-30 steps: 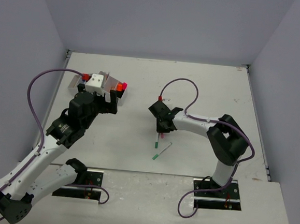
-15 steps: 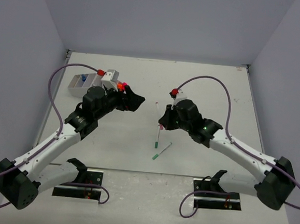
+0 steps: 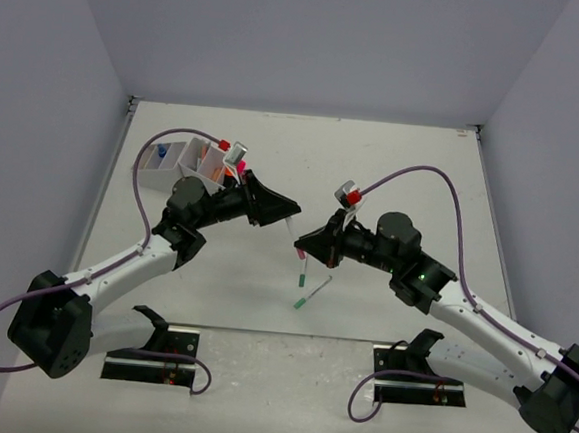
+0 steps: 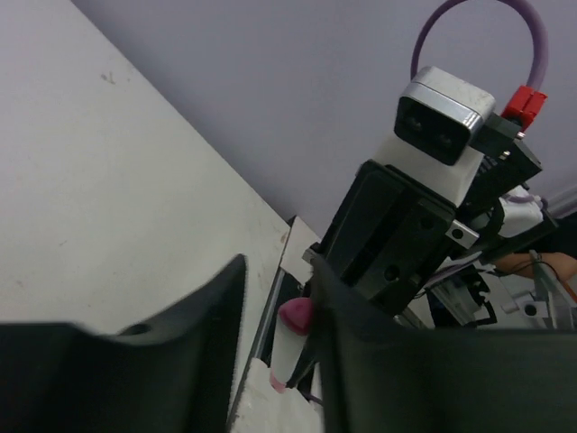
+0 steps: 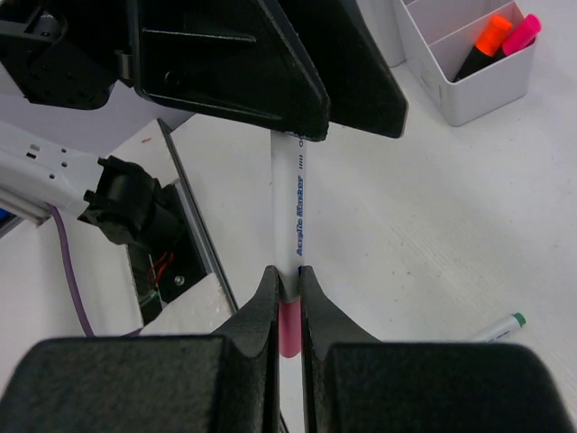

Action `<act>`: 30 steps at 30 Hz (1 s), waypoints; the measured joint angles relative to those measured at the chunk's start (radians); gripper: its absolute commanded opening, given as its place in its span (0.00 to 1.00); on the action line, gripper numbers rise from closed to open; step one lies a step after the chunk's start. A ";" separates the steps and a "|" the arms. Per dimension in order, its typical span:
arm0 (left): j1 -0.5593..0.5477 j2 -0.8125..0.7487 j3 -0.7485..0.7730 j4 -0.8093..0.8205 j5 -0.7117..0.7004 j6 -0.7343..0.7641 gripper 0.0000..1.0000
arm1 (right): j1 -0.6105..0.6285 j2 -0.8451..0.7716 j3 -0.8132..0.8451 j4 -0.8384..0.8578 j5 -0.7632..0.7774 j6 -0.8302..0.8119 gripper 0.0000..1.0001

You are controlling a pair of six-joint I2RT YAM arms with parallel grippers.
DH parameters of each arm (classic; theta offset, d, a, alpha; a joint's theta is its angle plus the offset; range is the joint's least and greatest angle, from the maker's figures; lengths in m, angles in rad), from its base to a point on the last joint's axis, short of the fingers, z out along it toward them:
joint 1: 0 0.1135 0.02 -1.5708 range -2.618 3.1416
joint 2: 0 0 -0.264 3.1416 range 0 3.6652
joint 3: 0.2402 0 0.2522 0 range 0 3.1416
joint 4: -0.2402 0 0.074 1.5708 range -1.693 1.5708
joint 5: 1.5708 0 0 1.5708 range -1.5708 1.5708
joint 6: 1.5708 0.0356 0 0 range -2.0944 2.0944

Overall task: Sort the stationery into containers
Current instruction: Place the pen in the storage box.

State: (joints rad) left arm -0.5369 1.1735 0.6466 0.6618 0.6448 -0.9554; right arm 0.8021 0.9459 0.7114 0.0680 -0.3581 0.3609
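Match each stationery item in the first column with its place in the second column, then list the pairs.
Column 1:
1. marker
2. orange highlighter
3. green-capped pen

Column 2:
A. lying on the table
B. gripped by the right hand
C. in the organiser

Pairs: 1-B, 2-C, 3-A
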 measured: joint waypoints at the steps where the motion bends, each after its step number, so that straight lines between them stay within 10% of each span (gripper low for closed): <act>1: 0.000 0.000 0.000 0.019 0.014 -0.007 0.11 | 0.000 0.000 0.000 0.001 0.000 -0.001 0.00; 8: -0.002 0.003 0.006 0.051 0.065 0.005 0.00 | 0.002 0.004 0.000 0.001 0.001 -0.003 0.07; 11: -0.006 0.003 0.057 -0.057 0.058 0.067 0.00 | 0.002 0.003 0.000 0.001 0.016 -0.005 0.93; 12: -0.008 0.003 0.084 -0.113 0.036 0.101 0.00 | 0.002 0.002 0.000 0.001 0.030 -0.007 0.99; 21: 0.062 0.099 0.391 -0.562 -0.821 0.439 0.00 | 0.001 -0.010 0.000 -0.024 0.181 -0.019 0.99; 30: 0.501 0.316 0.471 -0.452 -1.061 0.662 0.00 | 0.001 -0.053 -0.047 -0.054 0.191 -0.018 0.99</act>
State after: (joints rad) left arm -0.0356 1.4898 1.1174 0.2102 -0.4158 -0.2935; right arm 0.8028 0.8927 0.6643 0.0140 -0.1675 0.3424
